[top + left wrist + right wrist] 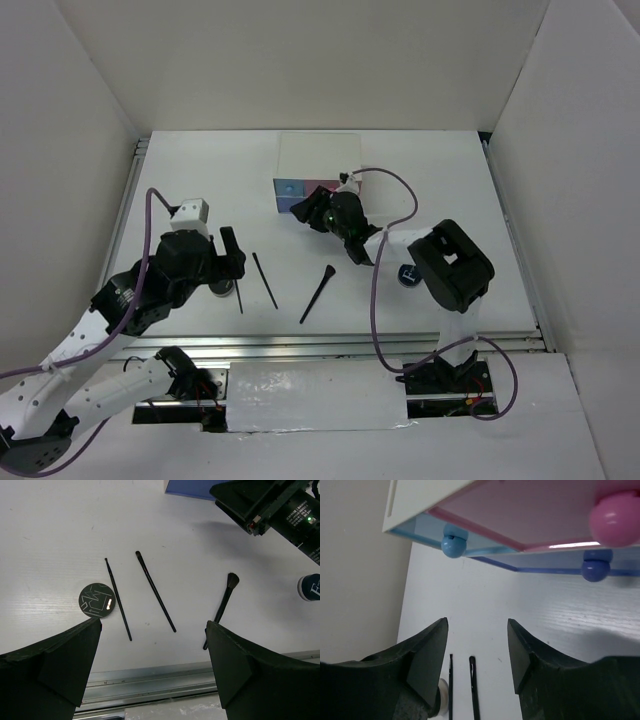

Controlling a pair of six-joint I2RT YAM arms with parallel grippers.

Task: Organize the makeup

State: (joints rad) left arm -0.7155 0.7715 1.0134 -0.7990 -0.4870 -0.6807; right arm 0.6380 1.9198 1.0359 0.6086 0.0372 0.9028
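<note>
Your left arm (120, 300) stretches forward and to the right from its base, wrist tipped downward, and your left claw (153, 625) hangs with its jaws spread wide, gripping nothing. Your right arm (450, 265) folds sharply at the elbow and reaches left toward the far middle; your right claw (477, 625) is parted too, empty, its dark fingers (427, 655) pointing away from the base

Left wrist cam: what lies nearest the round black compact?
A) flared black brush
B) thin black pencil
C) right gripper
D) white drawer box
B: the thin black pencil lies right beside the round black compact; the flared black brush sits beyond a second thin black pencil.
</note>
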